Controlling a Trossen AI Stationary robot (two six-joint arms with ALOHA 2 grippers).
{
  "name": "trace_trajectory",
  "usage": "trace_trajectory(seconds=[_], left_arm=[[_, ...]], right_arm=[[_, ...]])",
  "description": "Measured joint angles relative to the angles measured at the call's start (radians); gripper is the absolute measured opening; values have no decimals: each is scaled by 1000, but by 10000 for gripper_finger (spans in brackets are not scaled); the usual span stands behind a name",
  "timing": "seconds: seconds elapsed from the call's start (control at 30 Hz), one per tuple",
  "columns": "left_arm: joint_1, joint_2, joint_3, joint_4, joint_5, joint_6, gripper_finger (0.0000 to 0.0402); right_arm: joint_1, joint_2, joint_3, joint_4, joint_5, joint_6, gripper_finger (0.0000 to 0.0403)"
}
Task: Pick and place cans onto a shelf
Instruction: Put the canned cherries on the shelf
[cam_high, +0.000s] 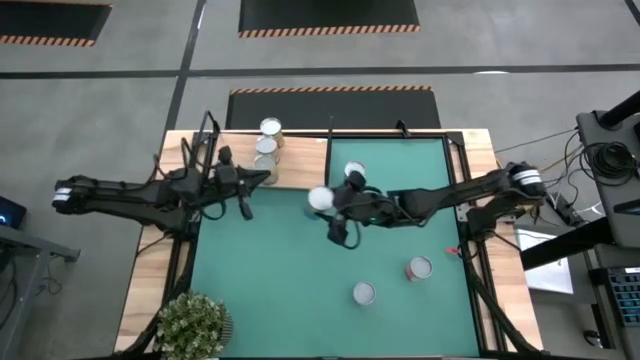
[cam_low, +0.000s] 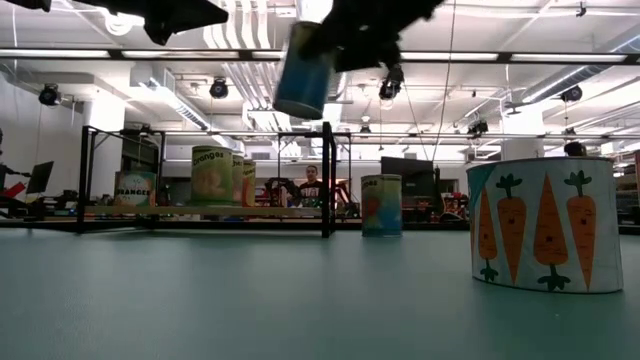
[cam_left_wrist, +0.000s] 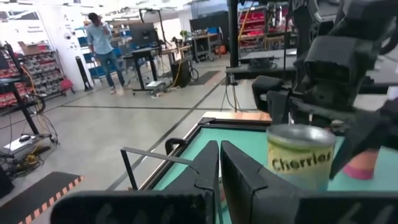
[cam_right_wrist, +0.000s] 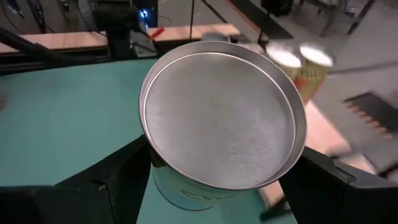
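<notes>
the right gripper (cam_high: 322, 200) is carrying a teal can (cam_high: 320, 198) high above the green mat (cam_high: 300, 290), its 2 fingers spread wide and pinching the can's sides — the right wrist view is showing the silvery lid (cam_right_wrist: 221, 118) filling the gap between them. in the low view the carried can (cam_low: 303, 70) is hanging well clear of the table, slightly tilted, its long axis close to upright.

the shelf (cam_high: 290, 165) is lying toward the left and far side of the table from the gripper, beyond the mat's edge, with 3 cans (cam_high: 267, 145) already lined up on it. so the relation that matters: the held can is sitting just beside the shelf's near corner but not yet over it, and the free wood seems to be beside the row of 3. the right arm is the one holding, so it is the one that has to reach further across.

the left gripper (cam_high: 245, 205) is waiting near the shelf's front, fingers pressed together and empty. 3 more cans are resting on the mat — 1 behind the right gripper (cam_high: 354, 171), 2 near the front (cam_high: 419, 268).
</notes>
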Motion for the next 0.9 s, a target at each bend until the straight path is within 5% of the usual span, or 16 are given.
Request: trace_trajectory(seconds=[0.4, 0.9], left_arm=[[0, -87, -28, -2, 3, -30, 0], [-1, -100, -34, -12, 4, -33, 0]], right_arm=[[-109, 324, 365, -157, -6, -130, 293], [-268, 460, 435, -139, -160, -133, 297]])
